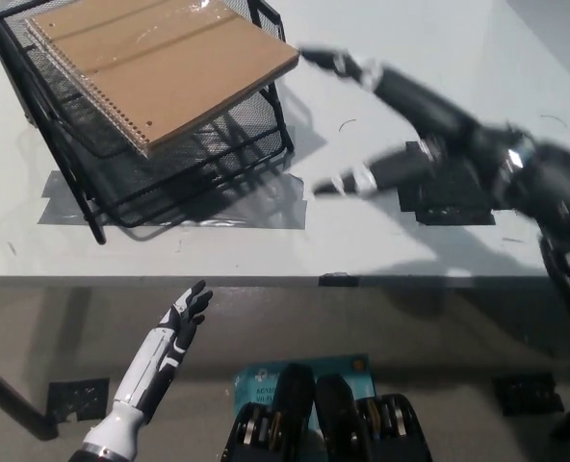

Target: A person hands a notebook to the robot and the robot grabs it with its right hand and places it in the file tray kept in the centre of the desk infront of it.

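A brown spiral-bound notebook lies tilted on top of the black wire file tray at the upper left of the desk, its right corner jutting past the tray's rim. My black right hand hovers over the desk to the right of the tray, blurred, open with fingers spread and nothing in it. It is apart from the notebook. My white left hand rests below the desk edge at the lower left, open.
Grey tape holds the tray's base to the white desk. A black square marker lies on the desk under my right hand. A teal item lies on the floor below.
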`<action>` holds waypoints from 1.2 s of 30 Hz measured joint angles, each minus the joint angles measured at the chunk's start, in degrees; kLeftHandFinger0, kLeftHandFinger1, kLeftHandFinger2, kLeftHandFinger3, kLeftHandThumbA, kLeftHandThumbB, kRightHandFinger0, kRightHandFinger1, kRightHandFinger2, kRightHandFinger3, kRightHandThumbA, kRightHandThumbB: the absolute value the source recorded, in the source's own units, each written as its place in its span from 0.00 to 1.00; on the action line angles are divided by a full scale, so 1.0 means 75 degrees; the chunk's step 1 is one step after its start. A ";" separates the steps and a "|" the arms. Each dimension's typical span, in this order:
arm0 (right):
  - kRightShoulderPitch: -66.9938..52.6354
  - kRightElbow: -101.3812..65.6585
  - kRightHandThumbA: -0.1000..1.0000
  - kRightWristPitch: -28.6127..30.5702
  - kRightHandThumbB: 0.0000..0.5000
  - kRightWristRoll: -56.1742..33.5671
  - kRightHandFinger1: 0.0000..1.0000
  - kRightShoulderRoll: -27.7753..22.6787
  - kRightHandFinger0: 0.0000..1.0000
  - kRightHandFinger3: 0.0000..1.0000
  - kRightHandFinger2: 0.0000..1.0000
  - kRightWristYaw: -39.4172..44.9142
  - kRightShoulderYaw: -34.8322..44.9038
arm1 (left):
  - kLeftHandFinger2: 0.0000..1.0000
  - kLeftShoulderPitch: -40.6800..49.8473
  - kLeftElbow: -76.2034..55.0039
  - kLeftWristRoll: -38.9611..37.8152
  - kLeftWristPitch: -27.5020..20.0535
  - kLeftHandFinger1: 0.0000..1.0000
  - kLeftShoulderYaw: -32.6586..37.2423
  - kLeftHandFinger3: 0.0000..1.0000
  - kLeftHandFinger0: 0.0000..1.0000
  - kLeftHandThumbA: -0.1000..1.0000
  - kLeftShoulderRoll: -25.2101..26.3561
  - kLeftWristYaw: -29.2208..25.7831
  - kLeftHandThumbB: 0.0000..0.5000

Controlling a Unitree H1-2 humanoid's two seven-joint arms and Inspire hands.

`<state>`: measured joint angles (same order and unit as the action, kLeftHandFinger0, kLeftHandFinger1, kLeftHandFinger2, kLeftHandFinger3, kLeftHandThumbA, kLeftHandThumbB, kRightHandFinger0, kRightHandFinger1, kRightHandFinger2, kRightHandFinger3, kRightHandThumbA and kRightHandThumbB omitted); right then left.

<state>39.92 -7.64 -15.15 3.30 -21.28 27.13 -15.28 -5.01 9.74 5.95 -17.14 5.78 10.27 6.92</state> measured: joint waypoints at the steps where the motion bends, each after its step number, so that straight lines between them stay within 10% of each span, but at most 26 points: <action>1: -0.0136 -0.0084 0.84 0.0002 0.97 -0.0044 1.00 -0.0014 1.00 1.00 1.00 -0.0002 0.0030 | 1.00 0.0001 0.0010 -0.0001 0.0000 1.00 -0.0001 1.00 1.00 1.00 0.0000 0.0000 1.00; 4: -0.1453 -0.1033 1.00 0.0028 0.98 -0.0424 1.00 -0.0074 1.00 1.00 1.00 -0.0043 0.0308 | 1.00 0.0009 0.0085 -0.0001 0.0000 1.00 0.0001 1.00 1.00 1.00 -0.0001 -0.0001 1.00; 17: -0.6290 -0.3266 1.00 0.0849 0.83 -0.1413 1.00 0.1755 1.00 1.00 1.00 -0.0729 0.1224 | 1.00 0.0345 0.0115 -0.0037 -0.0080 1.00 -0.0051 1.00 1.00 1.00 -0.0006 -0.0004 1.00; 36: -0.6729 -0.0344 1.00 0.2825 0.70 -0.1543 1.00 0.3179 1.00 1.00 1.00 -0.1487 0.1947 | 1.00 0.0648 0.0113 -0.0107 -0.0414 1.00 -0.0234 1.00 1.00 1.00 -0.0007 -0.0034 1.00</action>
<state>-10.55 -10.22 6.04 -8.28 2.56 15.98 -0.68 -0.15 10.59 5.15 -20.25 4.02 10.22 6.66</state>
